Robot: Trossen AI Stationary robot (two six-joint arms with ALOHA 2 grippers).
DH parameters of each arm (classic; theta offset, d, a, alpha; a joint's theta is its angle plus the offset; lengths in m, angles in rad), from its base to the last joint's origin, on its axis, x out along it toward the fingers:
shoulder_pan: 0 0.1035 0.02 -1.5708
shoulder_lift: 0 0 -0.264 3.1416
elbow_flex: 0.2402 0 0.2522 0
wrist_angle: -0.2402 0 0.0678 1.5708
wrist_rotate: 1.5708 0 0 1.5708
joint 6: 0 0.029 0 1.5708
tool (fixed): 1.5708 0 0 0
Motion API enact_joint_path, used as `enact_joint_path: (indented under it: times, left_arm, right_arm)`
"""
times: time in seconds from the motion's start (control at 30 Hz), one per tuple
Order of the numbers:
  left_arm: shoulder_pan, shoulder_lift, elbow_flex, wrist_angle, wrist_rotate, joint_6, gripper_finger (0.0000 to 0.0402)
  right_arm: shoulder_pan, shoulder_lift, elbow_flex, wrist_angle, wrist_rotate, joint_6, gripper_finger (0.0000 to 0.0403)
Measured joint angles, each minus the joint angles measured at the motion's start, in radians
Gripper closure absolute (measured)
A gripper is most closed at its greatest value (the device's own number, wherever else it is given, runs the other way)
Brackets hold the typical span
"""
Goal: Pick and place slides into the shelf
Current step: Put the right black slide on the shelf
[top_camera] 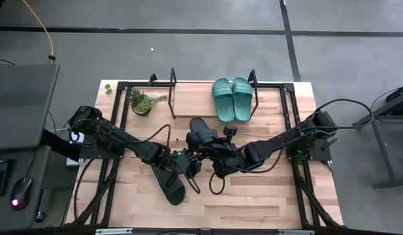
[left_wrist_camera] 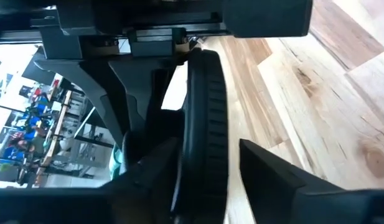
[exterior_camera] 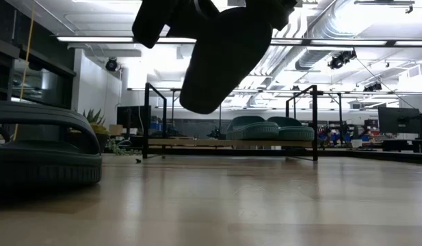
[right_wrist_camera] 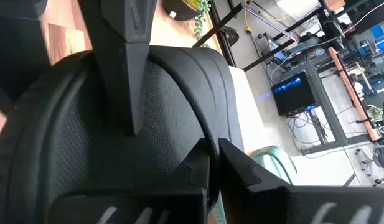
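Observation:
Two teal slides (top_camera: 232,99) lie side by side on the shelf (top_camera: 194,98) at the table's far side. One black slide (top_camera: 168,184) lies flat on the table near its front edge. The other black slide (top_camera: 202,134) hangs in the air over the table's middle, between both grippers. My right gripper (right_wrist_camera: 210,163) is shut on it. My left gripper (left_wrist_camera: 207,149) is open, with one finger on each side of the slide's sole (left_wrist_camera: 204,118), seen edge-on. A strip of table shows between one finger (left_wrist_camera: 272,177) and the sole. My left gripper: its other finger (left_wrist_camera: 148,171) lies close along the sole's flat side, and I cannot tell whether it touches. My right gripper pinches a thin ribbed edge of the black slide (right_wrist_camera: 201,146), seemingly the strap's edge, between its two fingers, slanting down from the table's right. The slide (exterior_camera: 217,55) hangs tilted, one end down, clear of the table.
A potted plant (top_camera: 141,102) stands at the shelf's left end. Black wire end frames (top_camera: 172,83) rise at both ends of the shelf. Black rails (top_camera: 299,176) run along the table's sides. Bare wood lies near the front right.

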Motion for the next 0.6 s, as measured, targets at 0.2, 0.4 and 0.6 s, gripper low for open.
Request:
enact_joint_path:
  times: [0.2,0.4,0.6]
  left_arm:
    - [0.000,0.000,0.000,-0.006,-0.013,0.023,0.0334]
    - [0.000,0.000,0.000,-0.010,-0.024,0.030,0.0369]
    - [0.000,0.000,0.000,-0.010,-0.030,0.030,0.0367]
  right_arm:
    - [0.000,0.000,0.000,0.004,-0.013,-0.001,0.0402]
    - [0.000,0.000,0.000,0.003,-0.013,-0.002,0.0402]
    - [0.000,0.000,0.000,0.002,-0.013,-0.001,0.0402]
